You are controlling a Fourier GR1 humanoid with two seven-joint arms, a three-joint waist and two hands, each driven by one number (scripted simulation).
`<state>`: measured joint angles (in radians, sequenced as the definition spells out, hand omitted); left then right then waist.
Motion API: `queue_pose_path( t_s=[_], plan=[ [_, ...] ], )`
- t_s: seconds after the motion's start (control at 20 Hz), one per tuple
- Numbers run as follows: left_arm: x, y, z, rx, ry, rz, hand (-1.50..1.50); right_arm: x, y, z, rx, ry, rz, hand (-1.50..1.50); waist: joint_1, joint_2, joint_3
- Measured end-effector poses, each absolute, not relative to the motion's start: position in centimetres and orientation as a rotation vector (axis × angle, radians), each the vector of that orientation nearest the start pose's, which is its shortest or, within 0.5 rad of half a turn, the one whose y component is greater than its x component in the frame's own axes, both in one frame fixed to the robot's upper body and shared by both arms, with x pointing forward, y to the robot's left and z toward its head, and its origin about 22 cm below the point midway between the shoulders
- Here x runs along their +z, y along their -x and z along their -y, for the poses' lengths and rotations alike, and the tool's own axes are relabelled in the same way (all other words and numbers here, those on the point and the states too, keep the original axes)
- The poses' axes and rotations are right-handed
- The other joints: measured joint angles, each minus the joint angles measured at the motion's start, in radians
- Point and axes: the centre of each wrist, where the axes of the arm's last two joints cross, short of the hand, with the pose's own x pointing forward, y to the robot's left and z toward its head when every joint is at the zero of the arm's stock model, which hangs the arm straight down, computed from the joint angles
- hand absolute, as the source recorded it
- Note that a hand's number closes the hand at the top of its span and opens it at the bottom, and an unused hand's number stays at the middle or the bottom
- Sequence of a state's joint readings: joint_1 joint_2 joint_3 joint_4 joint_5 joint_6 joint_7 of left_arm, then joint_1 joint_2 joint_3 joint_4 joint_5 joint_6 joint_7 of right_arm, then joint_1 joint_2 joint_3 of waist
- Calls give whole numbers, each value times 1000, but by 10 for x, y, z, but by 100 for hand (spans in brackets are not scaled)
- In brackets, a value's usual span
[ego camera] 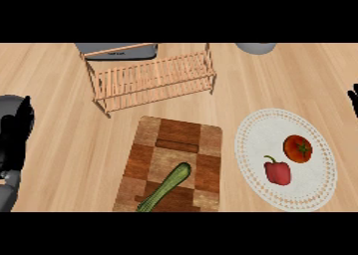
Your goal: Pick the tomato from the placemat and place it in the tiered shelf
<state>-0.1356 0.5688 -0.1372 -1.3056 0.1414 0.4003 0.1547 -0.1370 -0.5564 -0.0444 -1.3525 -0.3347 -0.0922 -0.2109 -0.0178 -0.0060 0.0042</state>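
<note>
A red tomato (297, 148) with a green stem lies on the white round placemat (259, 127) at the right of the counter. Just below and left of it on the same mat sits a red bell pepper (277, 171). The wooden slatted tiered shelf (153, 79) stands at the back, left of centre, with nothing on its slats. My left hand (12, 134) rests open at the left edge, fingers up. At the right edge my right hand (357, 107) shows only partly, fingers straight, apart from the tomato and above and right of the mat.
A checkered wooden cutting board (174, 144) lies in the middle with a green zucchini (165, 188) on its near half. A grey object (116, 51) sits behind the shelf, and a grey rounded item (256, 48) stands at the back right.
</note>
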Motion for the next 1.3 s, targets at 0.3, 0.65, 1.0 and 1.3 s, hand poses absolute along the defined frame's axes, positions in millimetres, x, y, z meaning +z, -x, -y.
queue_pose_path(
  t_s=[0.3, 0.65, 1.0, 1.3],
  plan=[
    [4, -259, -309, -177, -403, 1335, 0, 45, -241, 443, 52, 501, 1709, -150, 1, 6, -2],
    [-26, -243, -273, -256, -169, 1323, 0, 3, -210, 485, -72, 570, 1619, -150, 17, 14, -1],
    [-33, -238, -270, -282, -121, 1320, 0, -2, -208, 495, 100, 339, 1750, -150, 23, 9, -2],
    [-35, -236, -268, -275, -119, 1309, 0, 31, -219, 484, 384, 290, 1633, -150, 13, 3, -7]
  ],
)
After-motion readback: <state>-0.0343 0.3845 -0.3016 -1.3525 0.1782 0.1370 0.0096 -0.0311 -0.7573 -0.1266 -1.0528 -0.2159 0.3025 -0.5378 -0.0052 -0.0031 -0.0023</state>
